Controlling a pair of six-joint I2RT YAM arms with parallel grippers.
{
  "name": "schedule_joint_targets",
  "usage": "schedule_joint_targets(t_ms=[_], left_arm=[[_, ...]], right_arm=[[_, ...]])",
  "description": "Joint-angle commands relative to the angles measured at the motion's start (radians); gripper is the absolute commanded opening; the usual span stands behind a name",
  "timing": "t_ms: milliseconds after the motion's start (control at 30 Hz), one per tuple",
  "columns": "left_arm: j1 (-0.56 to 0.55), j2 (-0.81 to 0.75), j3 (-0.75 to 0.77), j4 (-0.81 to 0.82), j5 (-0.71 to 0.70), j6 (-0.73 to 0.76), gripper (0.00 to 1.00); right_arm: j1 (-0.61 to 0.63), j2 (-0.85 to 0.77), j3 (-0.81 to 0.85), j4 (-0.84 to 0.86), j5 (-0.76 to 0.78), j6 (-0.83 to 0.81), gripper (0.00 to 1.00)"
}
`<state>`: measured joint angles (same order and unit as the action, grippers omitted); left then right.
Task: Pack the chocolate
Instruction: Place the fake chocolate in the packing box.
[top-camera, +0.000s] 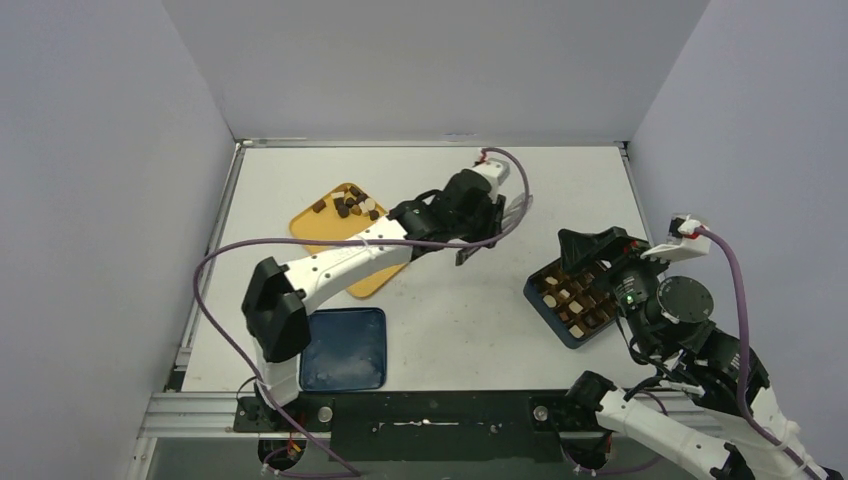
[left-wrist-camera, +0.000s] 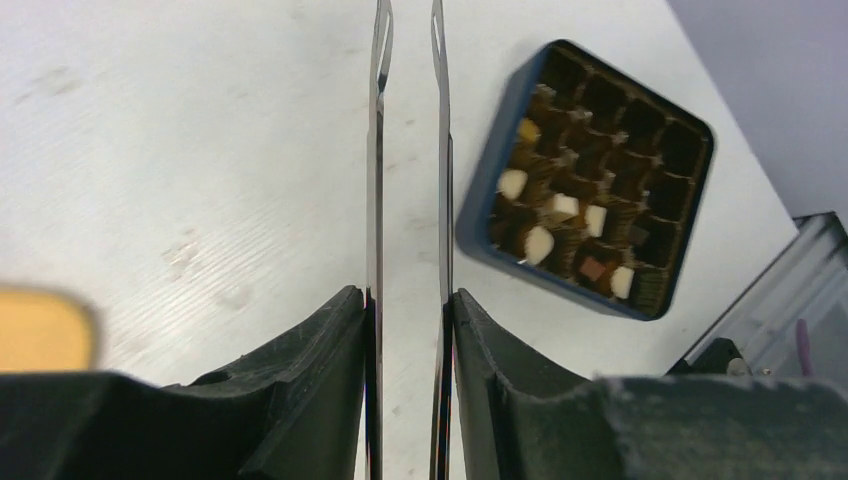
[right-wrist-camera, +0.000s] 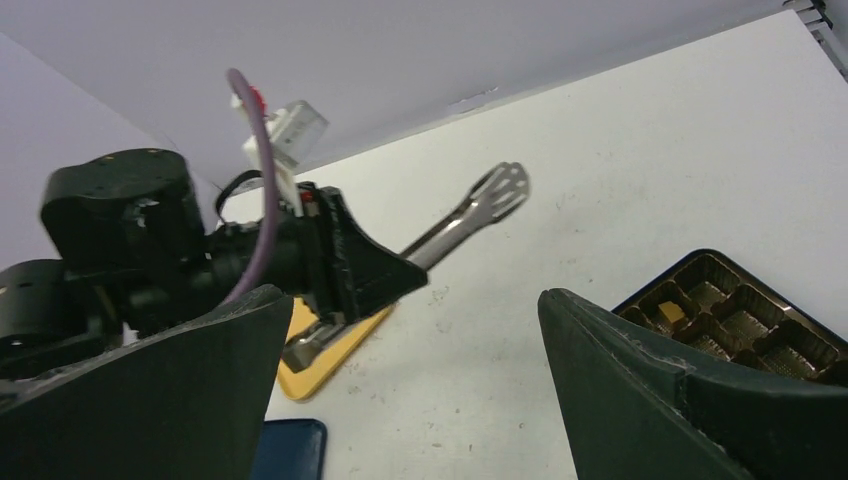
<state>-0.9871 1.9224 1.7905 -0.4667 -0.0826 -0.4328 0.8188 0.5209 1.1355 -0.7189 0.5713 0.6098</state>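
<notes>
Loose chocolate (top-camera: 348, 205) lies in a small heap on the yellow tray (top-camera: 310, 225) at the back left. More chocolate (left-wrist-camera: 540, 243) sits in the cells of a dark blue box (left-wrist-camera: 480, 225) on the right. My left gripper (top-camera: 480, 225) hovers between tray and box, shut on long metal tongs (left-wrist-camera: 375, 200). The tongs' two arms run parallel with a narrow gap, and nothing shows between them. The tongs' slotted head (right-wrist-camera: 500, 190) points toward the back right. My right gripper (right-wrist-camera: 415, 293) stands wide open beside the box (top-camera: 572, 300), holding nothing.
A dark blue lid (top-camera: 345, 348) lies flat near the front left, just below the yellow tray. Grey walls close in the table on three sides. The left arm's purple cable loops over the table's left part.
</notes>
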Motion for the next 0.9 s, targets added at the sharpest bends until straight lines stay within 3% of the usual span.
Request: schedule_joint_targets(t_ms=[0, 500, 667, 867], left_arm=[[0.102, -0.175, -0.164, 0.021, -0.060, -0.029, 0.32], [0.633, -0.450, -0.444, -0.111, -0.021, -0.018, 0.33], [0.754, -0.453, -0.487, -0.127, -0.028, 0.004, 0.33], [0.815, -0.410, -0.495, -0.129, -0.095, 0.035, 0.34]], right_arm=[[-0.002, 0.055, 0.045, -0.007, -0.012, -0.006, 1.00], [-0.002, 0.101, -0.079, 0.118, -0.097, 0.000, 1.00], [-0.003, 0.118, -0.093, 0.139, -0.106, -0.001, 1.00], [-0.002, 0.114, -0.110, 0.166, -0.115, 0.006, 1.00]])
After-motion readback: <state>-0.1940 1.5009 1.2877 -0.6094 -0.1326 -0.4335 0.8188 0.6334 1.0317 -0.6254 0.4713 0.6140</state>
